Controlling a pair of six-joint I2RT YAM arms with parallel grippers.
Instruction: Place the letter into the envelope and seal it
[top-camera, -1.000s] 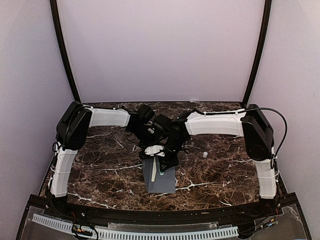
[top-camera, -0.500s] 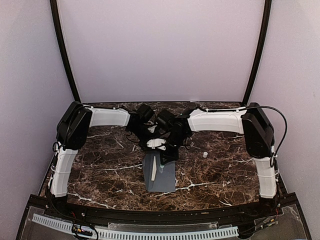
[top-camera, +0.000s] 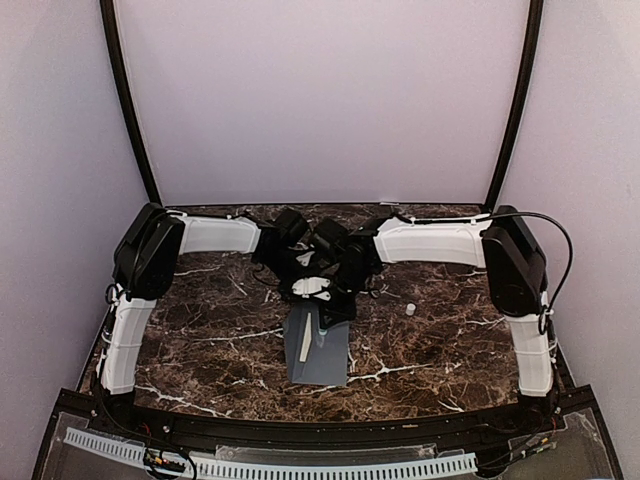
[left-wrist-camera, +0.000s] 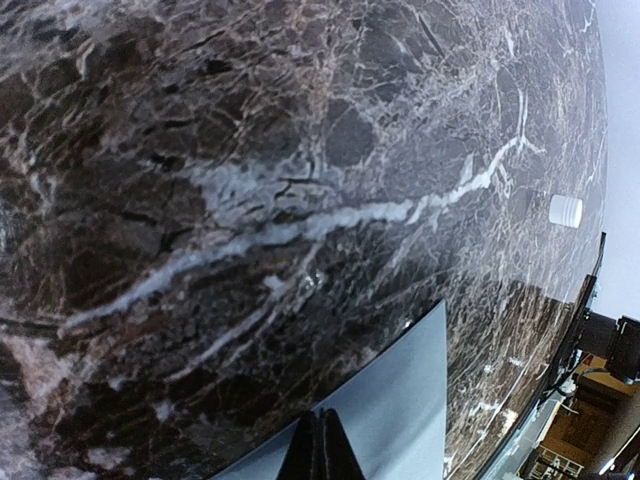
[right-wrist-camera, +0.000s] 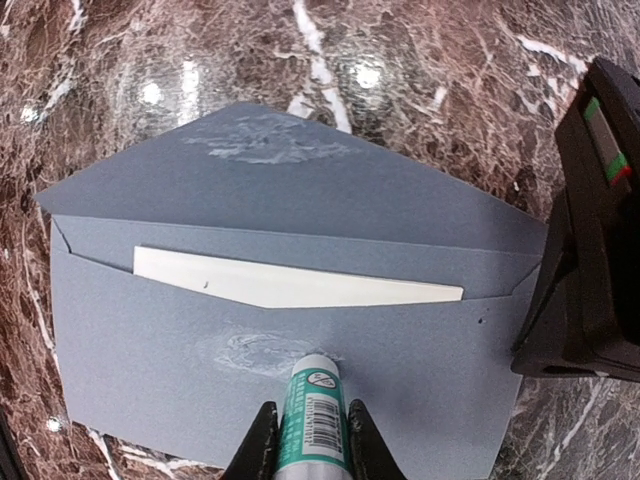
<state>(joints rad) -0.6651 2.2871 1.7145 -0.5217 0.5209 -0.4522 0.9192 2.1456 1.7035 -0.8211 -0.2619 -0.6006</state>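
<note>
Pinching glue stick (right-wrist-camera: 313, 405) against envelope (right-wrist-camera: 300, 195), right gripper (right-wrist-camera: 310, 415); left gripper (left-wrist-camera: 318, 432) closed.

Envelope (top-camera: 318, 350) at table (top-camera: 200, 340) ctr. Letter (right-wrist-camera: 300, 285) in its pocket, top edge out under open flap. Glue stick (right-wrist-camera: 312, 395), in R gripper (right-wrist-camera: 311, 448), tip on envelope front. L gripper (left-wrist-camera: 320, 448) at envelope edge. Cap (top-camera: 409, 309) on table to R, apart.

— What carries it all?
— A dark, white-veined marble table (top-camera: 200, 330).
— And lying on it?
— A grey-blue envelope (top-camera: 325, 365) near the middle; a small white cylinder (top-camera: 409, 309) apart, to its right.
</note>
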